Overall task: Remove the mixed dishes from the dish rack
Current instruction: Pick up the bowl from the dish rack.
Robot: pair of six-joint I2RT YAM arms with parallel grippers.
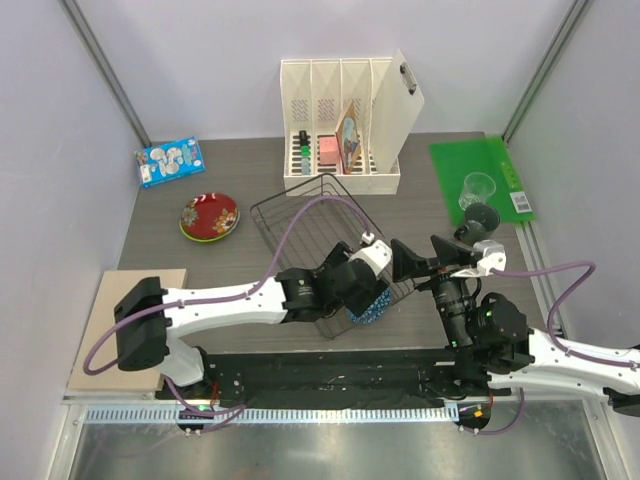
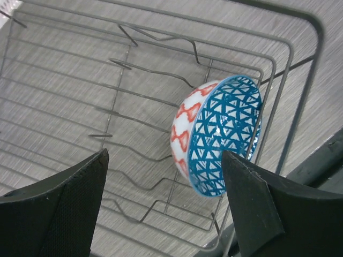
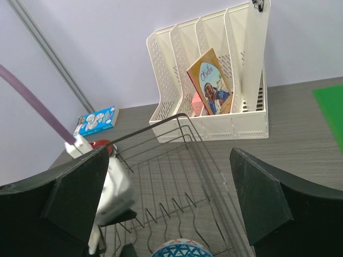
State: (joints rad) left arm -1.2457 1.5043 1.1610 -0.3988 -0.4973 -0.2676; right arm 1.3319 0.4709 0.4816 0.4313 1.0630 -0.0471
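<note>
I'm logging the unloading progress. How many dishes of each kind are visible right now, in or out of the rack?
Bowls: 1, the blue patterned bowl in the dish rack.
Plates: 2, the red floral plate stacked on the lime-green plate.
Glasses: 1, the clear glass.
Mugs: 1, the dark grey mug.
Total: 5.

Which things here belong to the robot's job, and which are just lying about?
Job: dish rack, blue patterned bowl, red floral plate, clear glass.
Lying about: cream file holder, blue packet, green mat.
</note>
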